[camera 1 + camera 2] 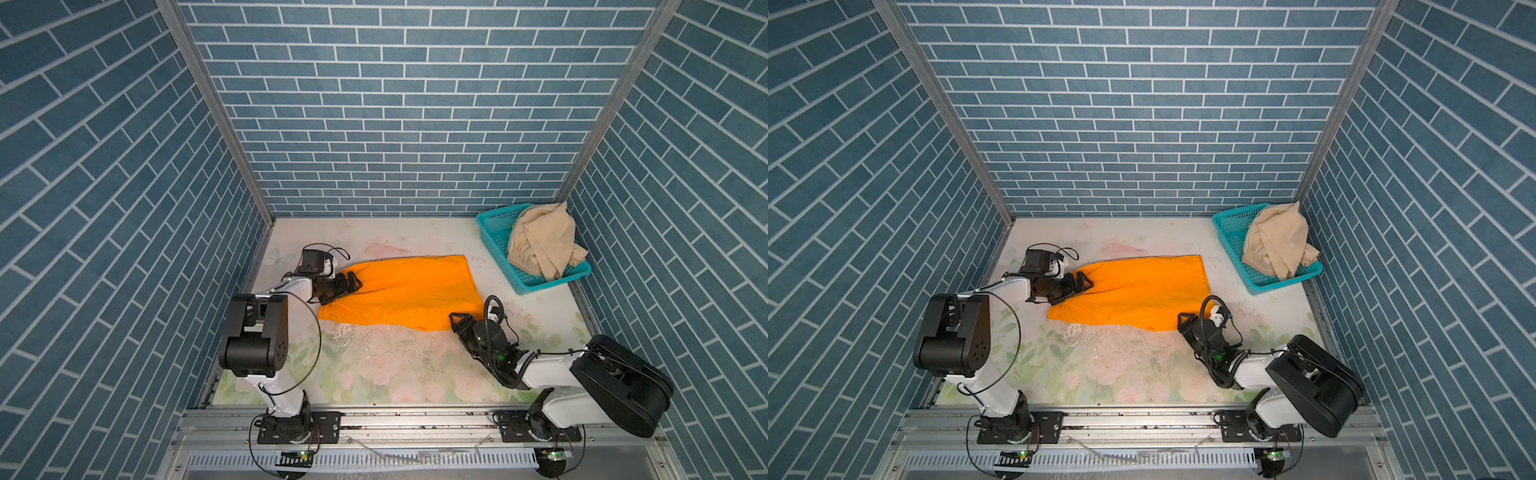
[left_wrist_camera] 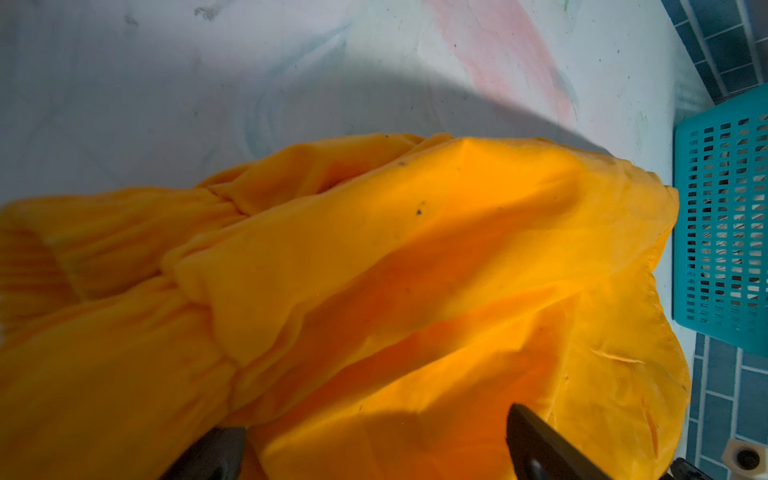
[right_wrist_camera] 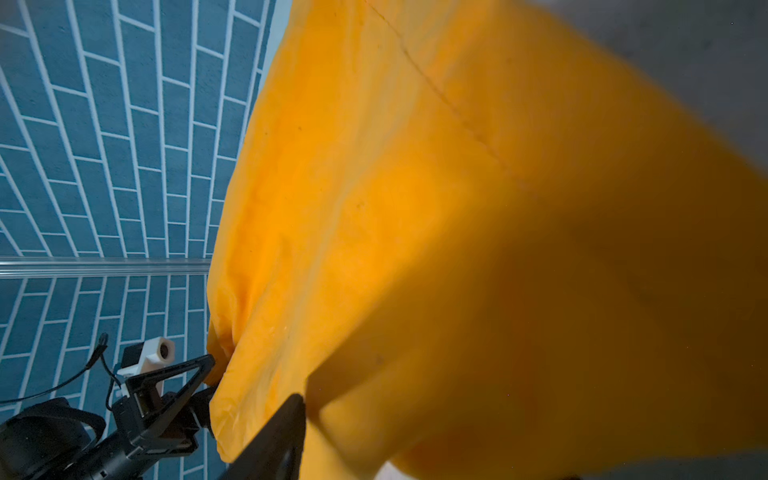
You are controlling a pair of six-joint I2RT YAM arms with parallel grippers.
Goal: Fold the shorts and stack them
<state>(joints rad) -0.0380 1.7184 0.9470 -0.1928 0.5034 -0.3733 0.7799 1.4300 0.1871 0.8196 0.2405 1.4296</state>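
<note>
The orange shorts (image 1: 407,291) (image 1: 1133,291) lie flat in the middle of the table, gathered waistband to the left. My left gripper (image 1: 353,283) (image 2: 374,432) is open wide at the waistband end, with orange cloth (image 2: 415,270) lying between its fingers. At the shorts' near right corner, my right gripper (image 1: 457,323) stands open. One of its fingers (image 3: 286,432) shows beside the cloth (image 3: 457,208), and the cloth hides the other. The beige shorts (image 1: 544,243) (image 1: 1281,243) are heaped in the basket.
The teal perforated basket (image 1: 494,232) (image 1: 1229,230) (image 2: 723,228) sits at the back right corner against the tiled wall. Blue brick-pattern walls close in the table on three sides. A metal rail carrying both arm bases runs along the front edge.
</note>
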